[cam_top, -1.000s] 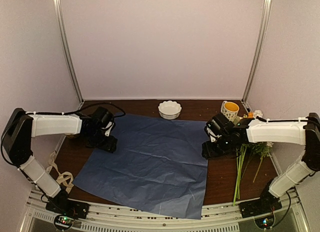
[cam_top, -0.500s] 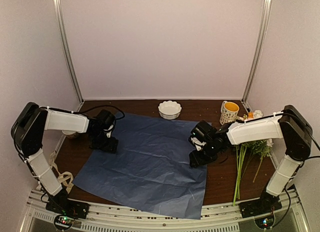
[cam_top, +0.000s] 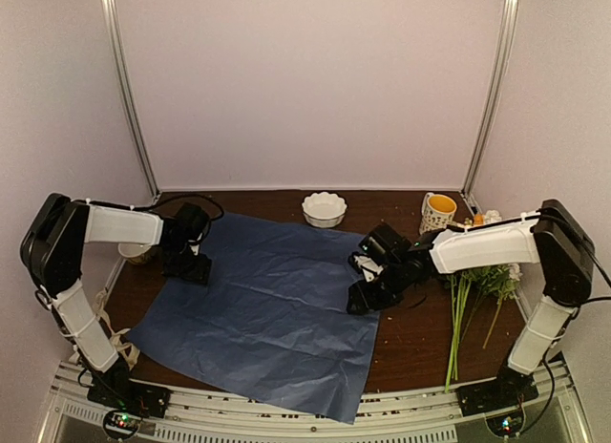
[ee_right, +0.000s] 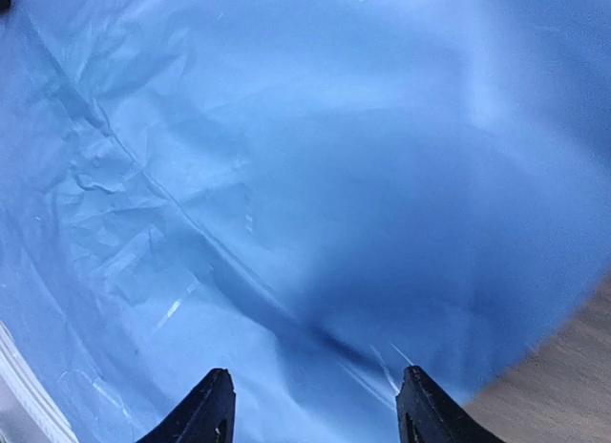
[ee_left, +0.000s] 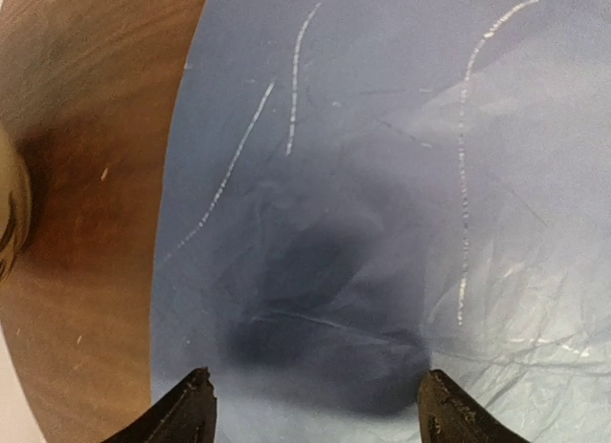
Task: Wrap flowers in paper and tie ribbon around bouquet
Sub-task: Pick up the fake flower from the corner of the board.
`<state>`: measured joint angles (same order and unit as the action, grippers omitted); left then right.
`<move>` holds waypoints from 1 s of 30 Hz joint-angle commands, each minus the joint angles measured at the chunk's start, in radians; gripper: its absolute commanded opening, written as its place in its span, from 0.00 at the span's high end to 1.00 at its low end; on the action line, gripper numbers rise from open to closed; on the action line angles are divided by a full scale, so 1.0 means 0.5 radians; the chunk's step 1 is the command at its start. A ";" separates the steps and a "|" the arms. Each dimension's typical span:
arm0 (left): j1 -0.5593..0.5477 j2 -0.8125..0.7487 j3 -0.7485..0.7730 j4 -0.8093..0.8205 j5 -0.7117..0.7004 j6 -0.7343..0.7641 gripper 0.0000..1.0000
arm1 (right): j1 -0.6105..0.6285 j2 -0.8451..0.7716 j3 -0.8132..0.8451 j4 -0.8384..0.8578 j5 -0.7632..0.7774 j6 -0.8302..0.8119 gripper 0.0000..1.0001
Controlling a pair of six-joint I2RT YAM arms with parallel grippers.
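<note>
While the paper [cam_top: 277, 309] lies flat on the table [cam_top: 420, 348], your left gripper [ee_left: 315, 410] at its far-left corner and right gripper [ee_right: 315, 400] by its right edge both press on it and slide it left with jaws spread, holding nothing. Drag unevenly and the thin sheet may crease, tear or slide from the flowers [cam_top: 468, 295] lying right.

Enclosed booth. Plain pale back wall [cam_top: 305, 80], slight pinkish tint, no windows. Left side wall [cam_top: 48, 99] and right side wall [cam_top: 563, 99] are the same pale panels. Two slanted metal posts stand at the back corners, left post [cam_top: 129, 90] and right post [cam_top: 492, 90]. The desk [cam_top: 420, 338] is dark brown wood, grain visible in the left wrist view. A light metal rail [cam_top: 220, 405] runs along the near edge. Lighting is soft and even, dimmer toward the desk.
</note>
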<state>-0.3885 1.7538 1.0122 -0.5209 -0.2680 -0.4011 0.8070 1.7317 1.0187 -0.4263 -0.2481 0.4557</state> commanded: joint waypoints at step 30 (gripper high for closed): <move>-0.219 -0.076 -0.295 0.016 -0.008 -0.047 0.22 | -1.218 -0.536 -0.506 -0.097 0.592 -0.024 0.70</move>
<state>-0.5037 1.6394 0.8715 -0.5209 -0.2466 -0.4427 0.2047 1.4269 0.7654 -0.5014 0.0532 0.4599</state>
